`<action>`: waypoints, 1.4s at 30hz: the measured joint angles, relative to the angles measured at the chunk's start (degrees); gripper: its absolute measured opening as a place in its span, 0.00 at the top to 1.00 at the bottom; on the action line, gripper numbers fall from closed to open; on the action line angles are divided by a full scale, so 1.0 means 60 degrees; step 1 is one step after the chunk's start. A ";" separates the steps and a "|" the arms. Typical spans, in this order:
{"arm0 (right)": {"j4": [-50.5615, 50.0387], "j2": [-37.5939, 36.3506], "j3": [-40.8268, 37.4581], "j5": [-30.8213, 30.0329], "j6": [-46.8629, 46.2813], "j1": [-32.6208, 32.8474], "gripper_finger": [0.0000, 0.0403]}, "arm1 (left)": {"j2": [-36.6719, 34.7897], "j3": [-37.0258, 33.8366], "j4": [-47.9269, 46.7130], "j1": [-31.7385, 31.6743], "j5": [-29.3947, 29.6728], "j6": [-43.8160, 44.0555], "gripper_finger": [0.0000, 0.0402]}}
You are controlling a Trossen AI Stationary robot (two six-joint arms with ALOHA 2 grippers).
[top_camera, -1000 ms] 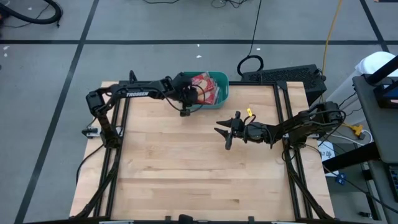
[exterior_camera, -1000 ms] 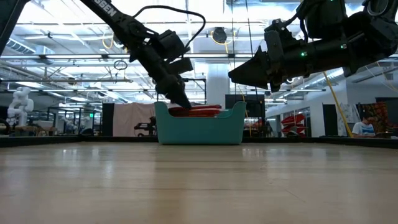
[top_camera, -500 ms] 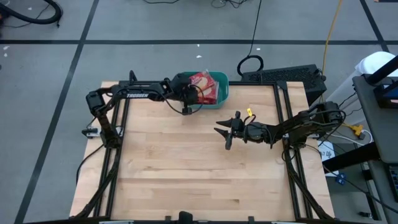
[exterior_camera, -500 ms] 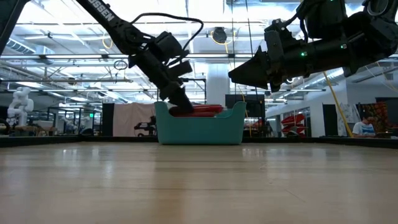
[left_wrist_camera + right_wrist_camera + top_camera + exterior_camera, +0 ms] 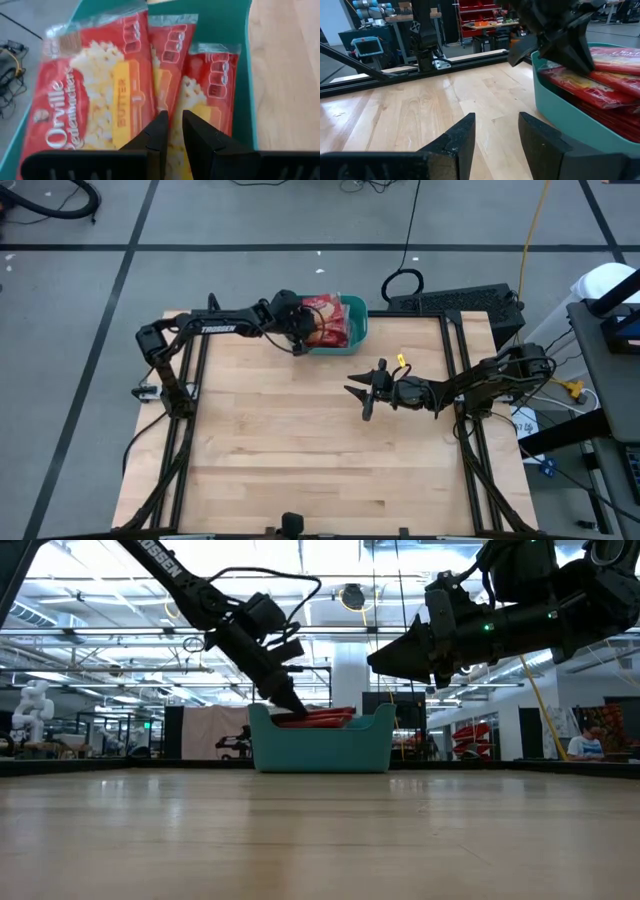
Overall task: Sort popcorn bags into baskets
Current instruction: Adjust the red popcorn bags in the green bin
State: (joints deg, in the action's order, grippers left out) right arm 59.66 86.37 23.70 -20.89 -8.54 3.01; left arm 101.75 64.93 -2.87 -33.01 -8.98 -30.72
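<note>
The teal basket point(image 5: 358, 320) stands at the table's far edge, holding several red popcorn bags point(image 5: 328, 320) with yellow label patches, stacked flat and overlapping point(image 5: 100, 90). My left gripper point(image 5: 297, 343) is over the basket's left end, slanting down with its fingers slightly open just above the bags, level with the rim in the low view point(image 5: 291, 706). My right gripper point(image 5: 357, 400) hovers open above the table's middle right, clear of the wood, pointing toward the table's left side. My left gripper's slightly open fingertips point(image 5: 162, 127) come slanting down from the table's left onto the top bags near the basket's left wall point(image 5: 262, 725). Whether they touch a bag I cannot tell, as the fingers hide the spot.
Bare wood stretches across the table's near and middle parts point(image 5: 300, 450). Black frame rails run along the left and right sides point(image 5: 190, 440). Cables and a dark box point(image 5: 450, 302) lie beyond the far right corner. The room's racks show behind the basket in the low view.
My left gripper has moved toward the table's far edge, from the basket's near-left rim to over its left end, staying slightly open. My right arm has kept still.
</note>
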 joint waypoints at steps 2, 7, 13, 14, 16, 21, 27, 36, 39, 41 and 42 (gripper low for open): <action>-0.0007 0.0000 0.0000 0.0000 0.0015 -0.0002 0.65 | -0.0073 0.0002 -0.0074 0.0119 -0.0113 0.0032 0.85; -0.0087 0.0000 0.0000 -0.0002 0.0029 -0.0001 0.65 | -0.0253 0.0007 -0.0282 0.0659 -0.0276 -0.0043 0.85; -0.0078 0.0000 0.0000 -0.0010 0.0033 -0.0001 0.65 | -0.0137 0.0003 -0.0915 0.1052 -0.0309 -0.0460 0.85; -0.0077 0.0000 0.0000 -0.0012 0.0033 -0.0004 0.65 | -0.0088 0.0003 -0.0910 0.1064 -0.0291 -0.0469 0.85; -0.0072 0.0000 0.0000 -0.0013 0.0030 -0.0002 0.65 | -0.0005 -0.0004 -0.0920 0.0977 -0.0125 -0.0428 0.85; -0.0051 0.0000 0.0000 -0.0017 -0.0084 0.0000 0.65 | 0.0332 0.0007 -0.0576 0.0654 -0.0023 -0.0337 0.85; -0.0150 0.0000 -0.0004 -0.0010 -0.0189 0.0000 0.65 | 0.0477 0.0007 -0.0223 0.0283 -0.0020 -0.0063 0.85; -0.0273 0.0000 -0.0004 -0.0008 -0.0199 0.0000 0.65 | 0.0368 0.0003 0.0793 0.0131 0.0365 -0.0117 0.85; -0.0314 0.0000 -0.0004 -0.0006 -0.0197 0.0000 0.65 | 0.0368 0.0003 0.0838 0.0123 0.0392 -0.0118 0.85; -0.0322 0.0000 -0.0004 -0.0006 -0.0196 0.0000 0.65 | 0.0310 0.0003 0.0738 0.0123 0.0409 -0.0056 0.85; -0.0336 0.0000 -0.0004 -0.0006 -0.0199 -0.0001 0.65 | 0.0270 0.0003 0.0670 0.0130 0.0422 -0.0026 0.85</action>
State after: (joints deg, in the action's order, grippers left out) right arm 57.64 86.37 23.68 -20.93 -9.73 3.00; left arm 103.38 64.95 1.15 -32.23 -6.45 -30.88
